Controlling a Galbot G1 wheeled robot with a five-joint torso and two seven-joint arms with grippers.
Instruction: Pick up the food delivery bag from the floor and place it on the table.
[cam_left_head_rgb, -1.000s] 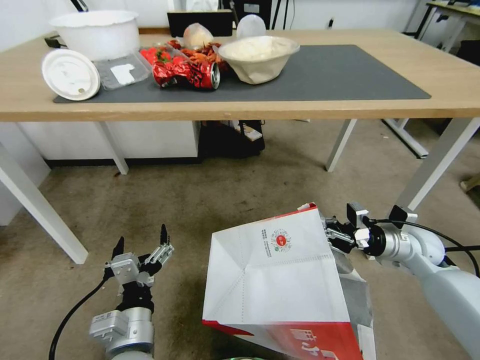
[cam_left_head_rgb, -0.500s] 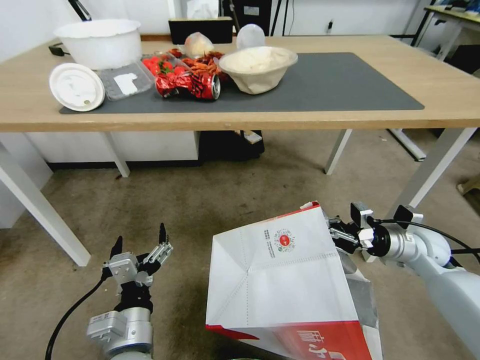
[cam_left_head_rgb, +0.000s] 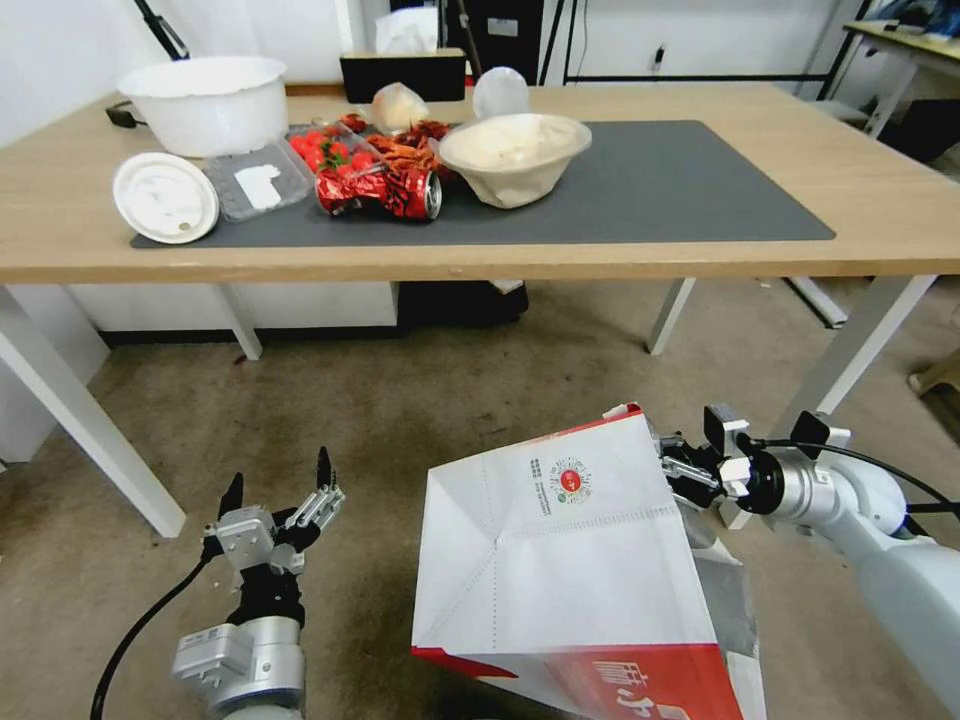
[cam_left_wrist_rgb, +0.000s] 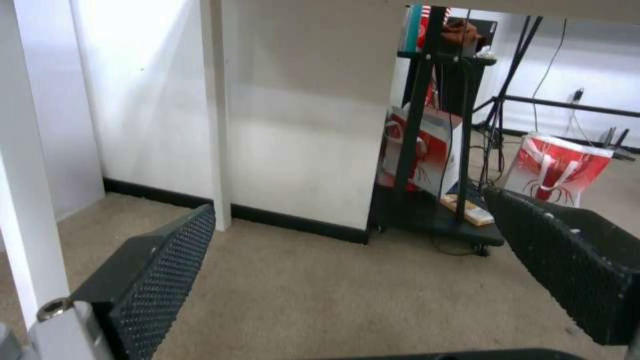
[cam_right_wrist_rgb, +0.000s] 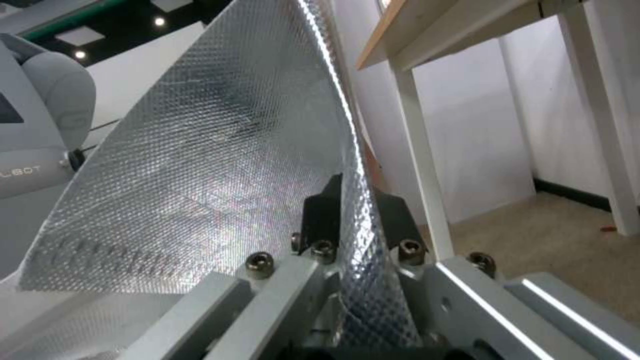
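Bag (cam_left_head_rgb: 560, 560) tilted, below and in front of the surface (cam_left_head_rgb: 880, 215), over the floor (cam_left_head_rgb: 420, 400). Right gripper (cam_left_head_rgb: 678, 468) at the bag's upper right edge, fingers (cam_right_wrist_rgb: 327, 215) clamped on the foil-lined rim. Left gripper (cam_left_head_rgb: 280, 490) left of the bag, fingers (cam_left_wrist_rgb: 157, 280) spread wide, holding nothing.

Food delivery bag (cam_left_head_rgb: 560, 560): lower part cut off by the bottom edge in the head view; red print on it incomplete, unreadable. Small round logo (cam_left_head_rgb: 569, 479): text beside it too small to read. Right end effector (cam_left_head_rgb: 672, 468): fingertips hidden behind the bag's rim. Desk (cam_left_head_rgb: 900, 215): left and right ends cut off by the frame. Floor (cam_left_head_rgb: 450, 400): area beneath the bag hidden.
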